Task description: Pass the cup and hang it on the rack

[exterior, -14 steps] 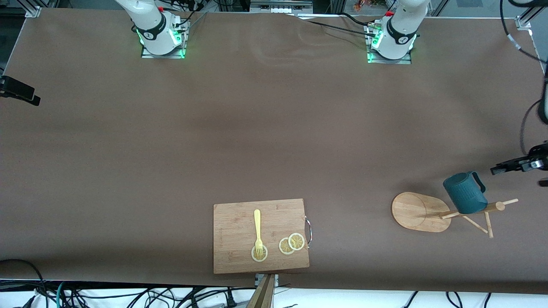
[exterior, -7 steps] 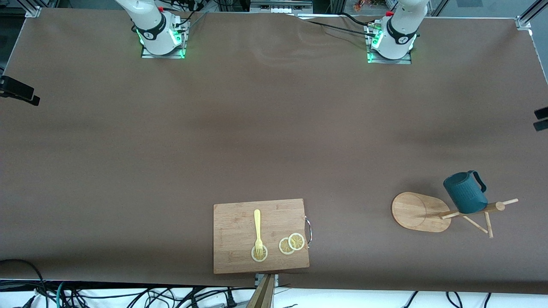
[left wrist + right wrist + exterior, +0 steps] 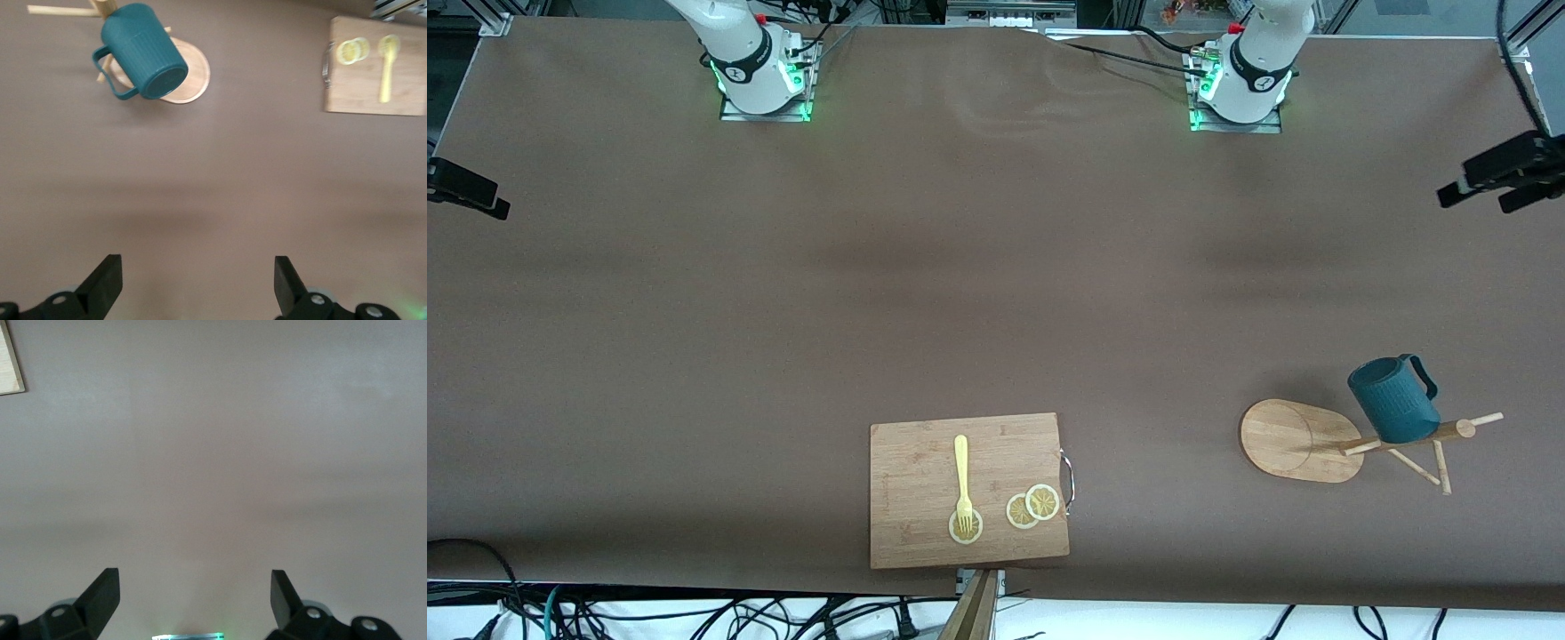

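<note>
The cup (image 3: pixel 1392 400) hung on the rack (image 3: pixel 1303 441) near the left arm's end of the table. The cutting board (image 3: pixel 911 480) held a fork (image 3: pixel 961 480) and lemon slices (image 3: pixel 1032 506). The left gripper (image 3: pixel 198 283) and right gripper (image 3: pixel 194 597) were spread wide, holding nothing.

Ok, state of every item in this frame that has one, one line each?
cup: hung on the rack, tilted, no tool on it.
rack: standing on the table, holding the cup.
left tool: open, empty, up over bare table.
right tool: open, empty, waiting over bare table.
fork: lying on the cutting board, tines on a lemon slice.
</note>
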You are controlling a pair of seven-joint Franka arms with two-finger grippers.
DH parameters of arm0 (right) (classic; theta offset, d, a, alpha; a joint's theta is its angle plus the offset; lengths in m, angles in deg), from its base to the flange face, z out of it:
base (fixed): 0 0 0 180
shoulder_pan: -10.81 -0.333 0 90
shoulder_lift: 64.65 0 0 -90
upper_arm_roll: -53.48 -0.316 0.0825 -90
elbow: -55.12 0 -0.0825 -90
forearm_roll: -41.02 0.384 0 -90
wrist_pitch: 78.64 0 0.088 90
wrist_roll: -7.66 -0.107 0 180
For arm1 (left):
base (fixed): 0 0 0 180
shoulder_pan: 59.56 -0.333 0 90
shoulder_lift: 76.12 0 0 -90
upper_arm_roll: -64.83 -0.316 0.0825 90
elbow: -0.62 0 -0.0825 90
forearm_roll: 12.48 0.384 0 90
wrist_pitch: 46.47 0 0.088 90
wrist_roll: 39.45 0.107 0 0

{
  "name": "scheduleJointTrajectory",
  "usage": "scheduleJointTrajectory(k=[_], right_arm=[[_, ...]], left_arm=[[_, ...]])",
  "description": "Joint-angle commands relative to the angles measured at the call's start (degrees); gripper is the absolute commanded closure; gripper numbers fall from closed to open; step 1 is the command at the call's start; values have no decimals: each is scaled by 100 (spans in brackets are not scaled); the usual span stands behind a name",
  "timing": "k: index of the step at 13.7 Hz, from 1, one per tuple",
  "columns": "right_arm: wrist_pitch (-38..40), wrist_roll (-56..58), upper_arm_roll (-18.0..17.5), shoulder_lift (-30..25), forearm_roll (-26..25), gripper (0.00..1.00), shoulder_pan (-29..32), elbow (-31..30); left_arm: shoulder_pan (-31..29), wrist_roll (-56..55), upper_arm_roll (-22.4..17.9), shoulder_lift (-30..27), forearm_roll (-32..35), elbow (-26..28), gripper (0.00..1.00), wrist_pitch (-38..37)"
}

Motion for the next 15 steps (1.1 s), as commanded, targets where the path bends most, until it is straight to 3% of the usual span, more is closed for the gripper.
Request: scheduleJointTrajectory(k=[1,3,6,8,9,15], right_arm=[[29,54,-1,-54,71,0,29,-27],[29,54,-1,-54,71,0,29,-27],[21,54,-1,-54,71,0,29,-27],[20,54,-1,-54,71,0,29,-27],[20,54,-1,-54,71,0,29,-27],[-15,54,-1,-54,71,0,29,-27]], left_arm=[[914,-530,-497,-152,607,247,0,154],[1960,-672,-1541,-108,705,256,0,172],[2288,-698,-1887,-64,705,326,0,207],[3217,-812,-2799,-29,714,352,0,251],[3447,-813,-3021,6,714,344,0,260],[3476,-901,-2979,85,705,265,0,286]])
